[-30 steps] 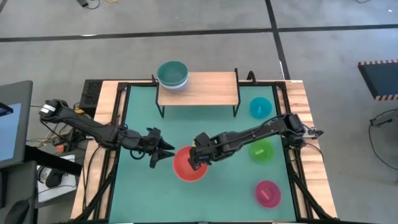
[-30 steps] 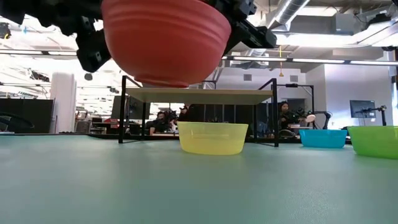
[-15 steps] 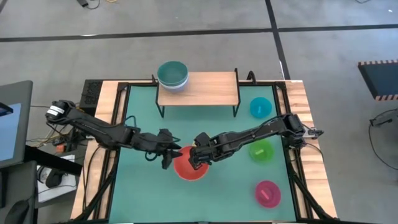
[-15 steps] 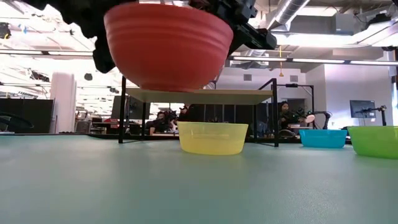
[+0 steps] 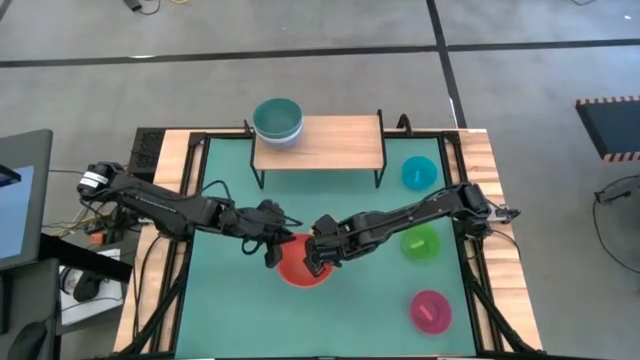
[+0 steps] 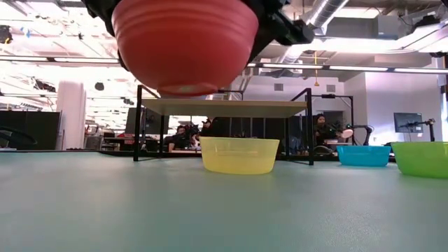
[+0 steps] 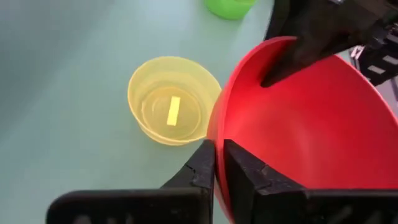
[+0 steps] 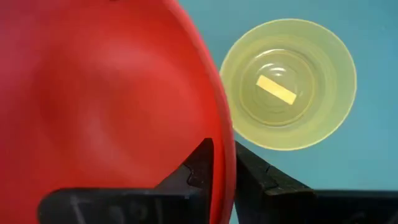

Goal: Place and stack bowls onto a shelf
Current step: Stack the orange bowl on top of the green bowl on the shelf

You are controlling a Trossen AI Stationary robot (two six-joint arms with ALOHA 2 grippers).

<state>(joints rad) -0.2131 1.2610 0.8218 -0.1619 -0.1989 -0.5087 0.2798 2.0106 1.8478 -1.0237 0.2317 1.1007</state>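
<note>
Nearest the low camera, above the green surface (image 6: 210, 210), the red bowl (image 6: 185, 43) hangs in the air, held on two sides. The left gripper (image 7: 217, 163) has its fingers (image 7: 200, 168) clamped on the rim, one inside and one outside the wall. The right gripper (image 8: 222, 163) grips the opposite rim the same way, fingers (image 8: 198, 163) closed on the thin edge. From above, the red bowl (image 5: 302, 264) sits near the surface's middle, the left arm reaching it from 9 o'clock and the right arm from 3 o'clock.

Lower down, beyond it and to its right, stands the yellow-green bowl (image 6: 239, 155), hidden from above but clear in both wrist views (image 7: 173, 99), with a small yellow rectangular label in its bottom; no writing can be read on it.

At 4 o'clock lies the magenta bowl (image 5: 431, 311), at 3 o'clock the green bowl (image 5: 421, 242), and at 2 o'clock the cyan bowl (image 5: 419, 172).

Farthest, at 12 o'clock, the shelf (image 5: 335, 148) carries a dark teal bowl (image 5: 276, 116) nested in a white one on its left end.
</note>
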